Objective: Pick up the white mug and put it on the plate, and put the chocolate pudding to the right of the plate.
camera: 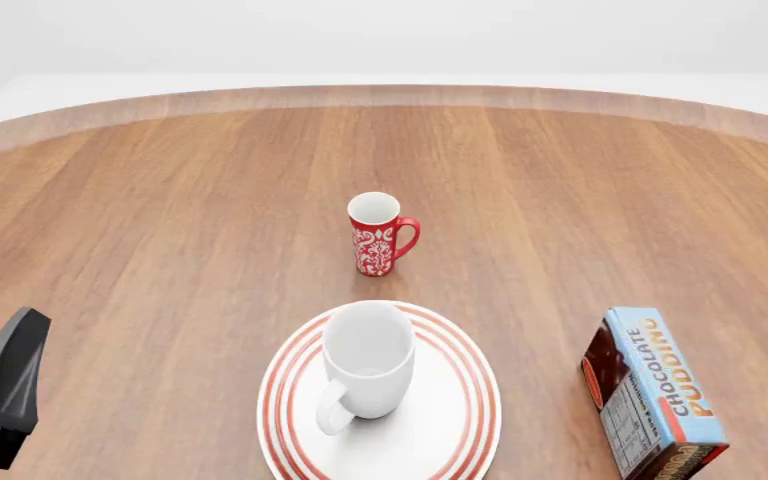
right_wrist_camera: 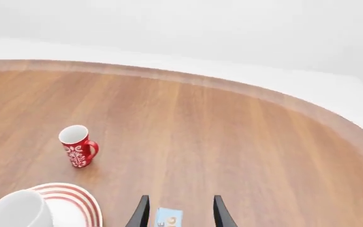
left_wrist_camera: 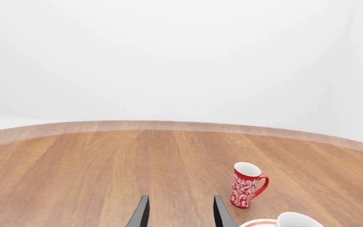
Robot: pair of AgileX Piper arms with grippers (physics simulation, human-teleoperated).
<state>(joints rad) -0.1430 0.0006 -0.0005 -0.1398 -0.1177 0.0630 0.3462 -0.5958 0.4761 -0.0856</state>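
A wooden bench (camera: 157, 200) fills most of each view, its warm brown planks running away from the camera with visible grain and seams. Its far edge (camera: 384, 95) curves in an arc with a paler, lighter rim. Beyond it lies a plain white backdrop (left_wrist_camera: 168, 56), featureless and evenly lit, with soft, diffuse light and only faint shadows on the wood.

Hovering over the wooden bench (left_wrist_camera: 106, 170) with left hand (left_wrist_camera: 180, 213) fingers parted, nothing between them; red patterned mug (left_wrist_camera: 247, 184) standing upright beyond, white mug (left_wrist_camera: 298, 220) rim and plate (left_wrist_camera: 257, 223) edge just showing.
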